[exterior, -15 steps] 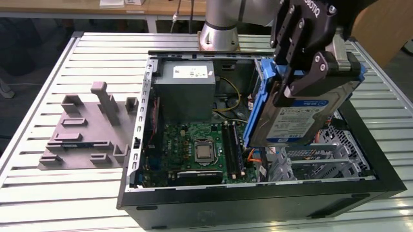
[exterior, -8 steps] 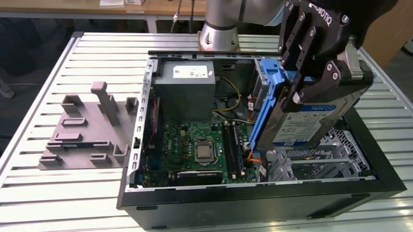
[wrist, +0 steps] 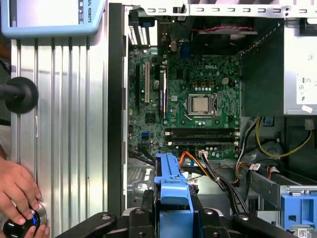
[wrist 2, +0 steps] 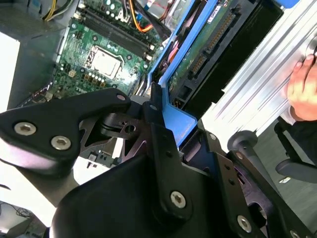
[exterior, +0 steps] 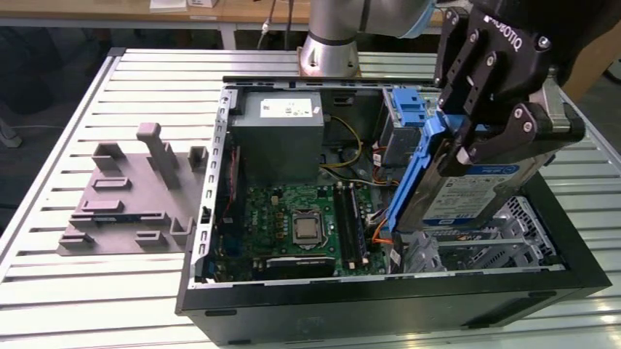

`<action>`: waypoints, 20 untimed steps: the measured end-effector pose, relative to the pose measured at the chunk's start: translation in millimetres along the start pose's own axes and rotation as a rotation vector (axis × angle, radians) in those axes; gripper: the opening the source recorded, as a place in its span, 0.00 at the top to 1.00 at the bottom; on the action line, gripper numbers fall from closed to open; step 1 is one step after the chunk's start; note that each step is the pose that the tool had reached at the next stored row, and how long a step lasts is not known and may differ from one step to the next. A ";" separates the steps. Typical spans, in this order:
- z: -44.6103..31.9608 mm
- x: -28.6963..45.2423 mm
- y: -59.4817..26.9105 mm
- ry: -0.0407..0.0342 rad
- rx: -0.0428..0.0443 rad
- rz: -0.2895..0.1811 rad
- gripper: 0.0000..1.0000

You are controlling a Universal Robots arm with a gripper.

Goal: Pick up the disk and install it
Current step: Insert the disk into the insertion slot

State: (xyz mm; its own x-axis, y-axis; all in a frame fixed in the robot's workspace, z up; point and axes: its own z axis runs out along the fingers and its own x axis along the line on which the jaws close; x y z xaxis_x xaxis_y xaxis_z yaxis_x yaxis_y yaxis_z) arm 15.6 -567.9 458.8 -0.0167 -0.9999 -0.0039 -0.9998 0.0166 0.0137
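The disk [exterior: 467, 195] is held by the gripper [exterior: 466, 143] over the open case [exterior: 388, 299], towards the exterior view's right. The claw is closed on it: the fingers [exterior: 524, 129] are pressed against the blue rails at the disk's upper end, with no gap to be seen. The disk is carried steeply tilted, nearly on edge, with its labelled face turned towards the exterior camera and its lower end dipped into the case beside the motherboard [exterior: 291, 218]. Whether that lower end touches anything inside cannot be told. In the second wrist view the disk's [wrist 2: 208, 44] green underside and connector are seen past the gripper [wrist 2: 161, 116]. In the first wrist view a blue rail of the disk [wrist: 171, 183] is gripped between the fingers of the gripper [wrist: 173, 215].

The case is laid on its side on a slotted table [exterior: 87, 298]. A grey power supply [exterior: 281, 138] is seated at the far end, and a drive cage [exterior: 408, 109] with blue latches is seen at the far right, just behind the disk. A grey fixture plate [exterior: 126, 196] is set on the table at the exterior view's left, well apart from the gripper. In the first wrist view a hand [wrist: 17, 191] is rested on a black button [wrist: 20, 225] beside the case.
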 end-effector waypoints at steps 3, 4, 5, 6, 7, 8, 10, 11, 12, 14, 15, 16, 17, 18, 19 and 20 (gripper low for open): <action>0.7 -0.1 -8.6 -0.0001 0.0000 0.000 0.64; 0.9 -0.2 -11.5 -0.0001 0.0000 0.000 0.64; 1.0 -0.2 -14.5 -0.0001 0.0000 0.000 0.64; 1.2 -0.3 -17.4 -0.0002 0.0000 0.000 0.64; 1.3 -0.3 -20.2 -0.0003 0.0000 0.000 0.64; 1.4 -0.4 -23.0 -0.0002 0.0000 0.000 0.64; 1.4 -0.4 -27.8 -0.0001 -0.0002 0.000 0.64; 1.4 -0.5 -30.0 -0.0001 -0.0004 0.000 0.64; 1.4 -0.5 -32.1 -0.0001 -0.0004 0.000 0.64; 1.5 -0.6 -35.6 -0.0001 -0.0005 0.000 0.64; 1.5 -0.6 -36.9 -0.0001 -0.0006 0.000 0.64; 1.5 -0.7 -37.9 0.0000 -0.0006 0.000 0.64; 1.6 -0.7 -38.8 -0.0001 -0.0006 0.000 0.64; 1.7 -0.7 -39.7 -0.0002 -0.0006 0.000 0.64; 1.7 -0.7 -40.8 -0.0001 -0.0006 0.000 0.64; 1.8 -0.7 -42.0 -0.0002 -0.0006 0.000 0.64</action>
State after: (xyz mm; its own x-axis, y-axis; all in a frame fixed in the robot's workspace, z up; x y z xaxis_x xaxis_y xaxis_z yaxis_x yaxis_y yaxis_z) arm 57.6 -567.9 456.5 -0.0168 -0.9999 -0.0040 -0.9998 0.0167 0.0144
